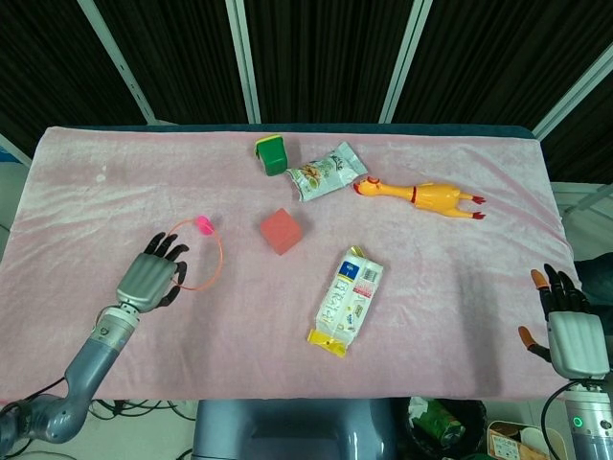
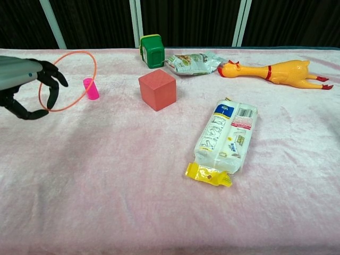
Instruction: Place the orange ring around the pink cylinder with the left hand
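My left hand [image 1: 148,278] [image 2: 26,85] holds the thin orange ring [image 1: 206,257] [image 2: 71,79] by its near-left rim, lifted off the cloth and tilted. The small pink cylinder [image 1: 204,224] [image 2: 91,88] stands upright just beyond the ring's far edge; in the chest view it shows through the ring's right side. My right hand [image 1: 565,321] hangs at the table's right front corner, fingers spread, holding nothing; it does not show in the chest view.
A red cube [image 1: 281,231] sits right of the cylinder. A green box [image 1: 272,154], a snack bag [image 1: 326,171] and a rubber chicken [image 1: 421,196] lie at the back. A white packet [image 1: 348,299] lies in the middle of the pink cloth [image 1: 460,287].
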`<action>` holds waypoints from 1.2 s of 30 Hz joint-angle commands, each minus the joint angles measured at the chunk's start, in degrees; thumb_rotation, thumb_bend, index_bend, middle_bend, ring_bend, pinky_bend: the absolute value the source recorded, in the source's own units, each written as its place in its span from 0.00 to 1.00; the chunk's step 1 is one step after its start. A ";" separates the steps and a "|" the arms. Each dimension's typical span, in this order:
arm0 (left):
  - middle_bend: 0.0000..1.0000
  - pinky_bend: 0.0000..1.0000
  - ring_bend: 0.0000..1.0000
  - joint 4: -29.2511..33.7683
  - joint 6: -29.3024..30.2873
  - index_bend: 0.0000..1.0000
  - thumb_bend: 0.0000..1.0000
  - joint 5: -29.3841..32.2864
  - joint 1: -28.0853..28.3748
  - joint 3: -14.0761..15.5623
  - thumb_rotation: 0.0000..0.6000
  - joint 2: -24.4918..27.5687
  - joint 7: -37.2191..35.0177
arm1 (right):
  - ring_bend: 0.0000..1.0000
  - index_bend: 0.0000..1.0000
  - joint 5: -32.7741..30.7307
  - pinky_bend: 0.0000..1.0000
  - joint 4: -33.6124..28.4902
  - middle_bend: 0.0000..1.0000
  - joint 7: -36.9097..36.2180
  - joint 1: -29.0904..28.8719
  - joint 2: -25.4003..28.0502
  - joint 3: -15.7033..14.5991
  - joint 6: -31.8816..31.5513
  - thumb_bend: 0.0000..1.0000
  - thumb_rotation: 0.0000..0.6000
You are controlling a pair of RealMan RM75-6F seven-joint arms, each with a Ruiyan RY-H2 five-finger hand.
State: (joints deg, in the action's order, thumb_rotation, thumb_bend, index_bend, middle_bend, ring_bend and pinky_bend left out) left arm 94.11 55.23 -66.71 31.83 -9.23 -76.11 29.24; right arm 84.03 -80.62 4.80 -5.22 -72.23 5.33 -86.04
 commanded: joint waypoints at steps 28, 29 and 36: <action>0.17 0.00 0.00 -23.00 -20.52 0.61 0.45 32.12 18.30 -3.60 1.00 -6.63 -0.92 | 0.00 0.00 -0.62 0.18 1.42 0.00 0.85 -0.48 -1.08 -0.17 1.62 0.18 1.00; 0.17 0.00 0.00 -23.82 -20.72 0.61 0.45 32.63 18.57 -3.45 1.00 -7.08 -1.40 | 0.00 0.00 -0.62 0.18 1.41 0.00 0.86 -0.48 -1.08 -0.21 1.69 0.18 1.00; 0.16 0.00 0.00 -26.32 -22.43 0.57 0.37 33.10 19.96 -2.42 1.00 -8.80 -4.37 | 0.00 0.00 -0.49 0.18 1.11 0.00 1.23 -0.50 -1.10 -0.41 1.88 0.18 1.00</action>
State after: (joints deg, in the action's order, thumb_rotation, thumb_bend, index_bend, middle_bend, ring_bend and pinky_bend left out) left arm 67.97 32.93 -33.58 51.60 -11.86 -84.74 25.09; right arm 83.55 -79.50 6.01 -5.73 -73.33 4.92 -84.16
